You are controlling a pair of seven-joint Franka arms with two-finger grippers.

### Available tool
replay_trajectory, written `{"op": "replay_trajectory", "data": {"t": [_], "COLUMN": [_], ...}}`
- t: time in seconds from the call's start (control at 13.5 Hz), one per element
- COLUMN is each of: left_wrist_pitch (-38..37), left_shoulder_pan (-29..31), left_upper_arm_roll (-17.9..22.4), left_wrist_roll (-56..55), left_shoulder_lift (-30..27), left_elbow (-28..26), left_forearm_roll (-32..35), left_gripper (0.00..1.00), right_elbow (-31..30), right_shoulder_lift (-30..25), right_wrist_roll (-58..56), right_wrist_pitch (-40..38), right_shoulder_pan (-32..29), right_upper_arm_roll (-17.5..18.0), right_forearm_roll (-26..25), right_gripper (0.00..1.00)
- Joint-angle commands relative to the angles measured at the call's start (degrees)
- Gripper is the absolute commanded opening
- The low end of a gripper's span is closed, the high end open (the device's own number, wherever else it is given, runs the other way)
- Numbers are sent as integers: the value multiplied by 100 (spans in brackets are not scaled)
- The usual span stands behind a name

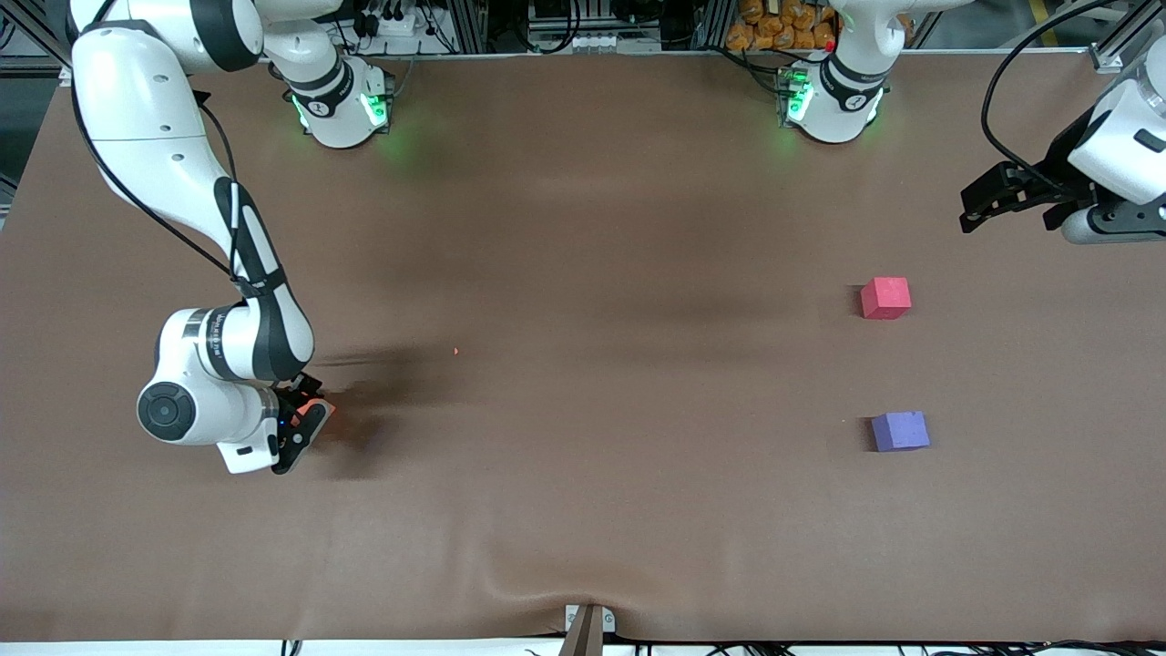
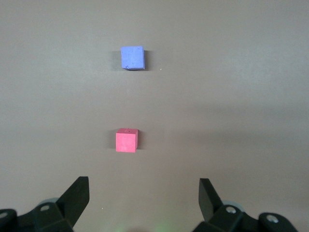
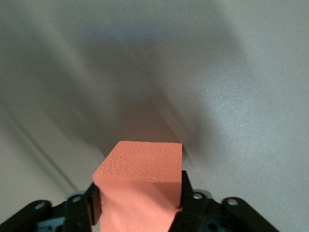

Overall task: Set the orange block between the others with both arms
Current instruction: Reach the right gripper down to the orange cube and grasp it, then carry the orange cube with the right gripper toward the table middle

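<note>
The orange block (image 3: pixel 140 186) sits between the pads of my right gripper (image 3: pixel 139 198), which is shut on it. In the front view only a sliver of the orange block (image 1: pixel 321 407) shows beside the right gripper (image 1: pixel 305 424), low at the table near the right arm's end. The others stand toward the left arm's end: the pinkish-red cube (image 1: pixel 885 298) and, nearer the front camera, the purple-blue cube (image 1: pixel 900 431). My left gripper (image 1: pixel 976 212) hangs open and empty in the air at that end. Its wrist view shows the red cube (image 2: pixel 127 140) and the purple-blue cube (image 2: pixel 132 58) past the open left gripper (image 2: pixel 144 186).
The brown table cover (image 1: pixel 583 273) has a ripple and a clamp (image 1: pixel 588 627) at the front edge. A tiny orange speck (image 1: pixel 455 351) lies on it near the right arm. The two green-lit bases (image 1: pixel 342 105) (image 1: pixel 831 100) stand along the back.
</note>
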Motion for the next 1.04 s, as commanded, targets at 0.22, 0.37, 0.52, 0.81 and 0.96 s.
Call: {"op": "replay_trajectory", "data": {"t": [0.22,0.37,0.52,0.81,0.96], "left_wrist_pitch": [-115,-185,-246,-282,-282], "left_shoulder_pan": [56,56,65,100,144], "left_upper_arm_roll": [38,47,56,56,56], "left_wrist_roll": [43,43,43,43,52], "left_shoulder_lift": [-118,-145,-153,-188,-197], "left_elbow": [104,113,113,113,113], "left_forearm_roll": [-73,-73,-73,-82,-73], "left_gripper": [100,100,100,100,100], "right_elbow": [120,120,120,155,207], "right_shoulder_lift": [-271,-411,-517,-544,-509], "right_wrist_roll": [395,1437,2773,5226,6037], "right_wrist_pitch": [150,63,18,88,176], "right_shoulder_pan": [290,615,1080,2135,2530], "right_upper_arm_roll": [-42,-42,-42,-42,-51], "right_forearm_roll": [1009,1352,1555,1872,1978], "right_gripper": [25,25,25,26,30]}}
